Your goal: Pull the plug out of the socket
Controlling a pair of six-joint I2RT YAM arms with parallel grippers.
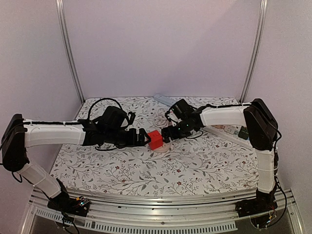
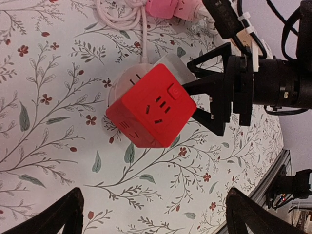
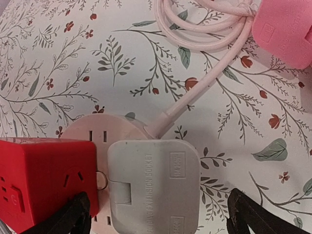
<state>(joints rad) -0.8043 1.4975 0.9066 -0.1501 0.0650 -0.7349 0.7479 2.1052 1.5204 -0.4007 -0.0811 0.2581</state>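
Floral worktop (image 1: 195,165), pale walls (image 1: 161,48) behind. White round socket (image 2: 127,78) lies flat near the middle, with a red cube (image 2: 151,109) and a grey plug (image 3: 153,185) both seated on it side by side, close together. Pink cord (image 3: 195,97) leaves the socket and runs to a coil beside a pink plug (image 3: 285,34). Left claw (image 2: 153,209) is released, jaws wide, facing the cube from the left and apart from it. Right claw (image 3: 158,217) is also released, jaws wide, with the grey plug between its fingers (image 3: 243,212); whether they touch it cannot be told. From above, the claws sit on either side of the cube.
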